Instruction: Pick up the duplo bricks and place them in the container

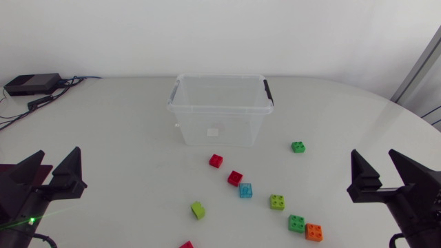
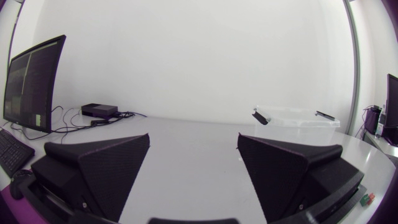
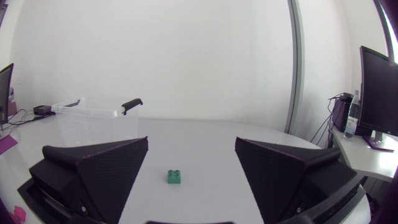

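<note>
Nine duplo bricks lie loose on the white table [image 1: 117, 145], none of them in the container [image 1: 219, 114]. Nearest the box are a red brick [image 1: 216, 160] and a second red brick [image 1: 235, 178], with a translucent blue brick [image 1: 245, 190] just beside the second. A lime brick [image 1: 198, 210] lies tilted further toward the near edge. Toward my right side are a yellow-green brick [image 1: 277, 202], then a green brick [image 1: 296, 223] touching or almost touching an orange brick [image 1: 314, 232]. A lone green brick [image 1: 298, 147] sits apart, off the container's right corner. Another red brick [image 1: 187, 244] is cut off at the near edge.

The container is clear plastic, open-topped, with black handles, standing upright at the far middle of the table.

The left gripper [image 1: 56, 160] is raised above the table at the near left, well away from every brick, fingers spread wide with nothing between them. The right gripper [image 1: 374, 160] mirrors it at the near right, also spread and empty. Both arms point across the table. In the right wrist view the lone green brick [image 3: 175, 177] lies ahead of the right gripper [image 3: 191, 152].

A black box [image 1: 31, 84] with cables rests at the far left corner.
</note>
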